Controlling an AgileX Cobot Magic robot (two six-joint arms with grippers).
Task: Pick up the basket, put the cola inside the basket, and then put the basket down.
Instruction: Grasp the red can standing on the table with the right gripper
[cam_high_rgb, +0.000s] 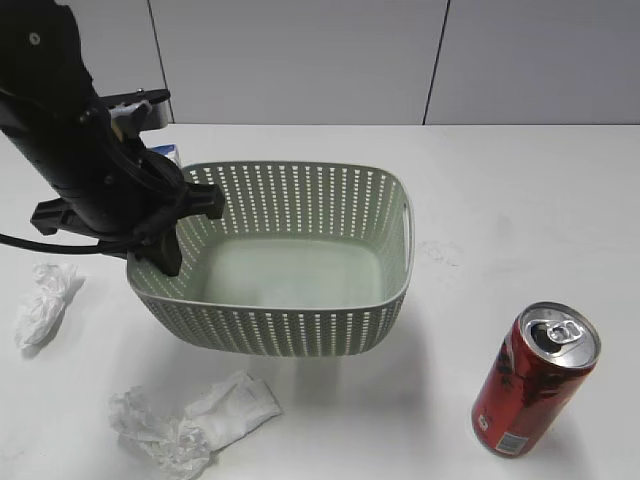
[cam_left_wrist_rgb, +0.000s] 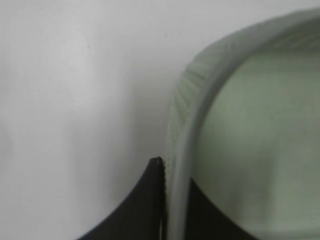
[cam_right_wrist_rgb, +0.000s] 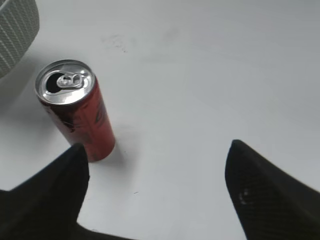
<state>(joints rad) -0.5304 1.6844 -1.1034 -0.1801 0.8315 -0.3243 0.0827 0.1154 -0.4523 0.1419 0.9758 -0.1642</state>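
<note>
The green basket (cam_high_rgb: 290, 262) was on the left side of the white surface (cam_high_rgb: 520, 200). Its left end was up in the air and its right end was lower, so it sat tilted. A faint shadow lay under it. The inside of the basket had nothing in it.

The left end effector (cam_high_rgb: 168, 225) was clamped on the left rim of the basket. In the left wrist view, one black finger (cam_left_wrist_rgb: 142, 200) was on the outside of the rim and the other was on the inside, with the basket wall (cam_left_wrist_rgb: 180, 150) squeezed between them.

The red cola (cam_high_rgb: 533, 380) stood upright on the surface, near and to the right, well apart from the basket. Its silver top with the pull tab faced up.

In the right wrist view, the right end effector (cam_right_wrist_rgb: 157, 175) hung above the surface with its two black fingers spread wide and nothing between them. The cola (cam_right_wrist_rgb: 80, 112) stood well beyond and below its left finger (cam_right_wrist_rgb: 60, 185). They did not touch.

Two crumpled white paper balls lay on the left, one at the left edge (cam_high_rgb: 45, 302) and one near the front (cam_high_rgb: 195, 420). A bit of a blue and white box (cam_high_rgb: 165, 154) peeked out behind the left arm.
</note>
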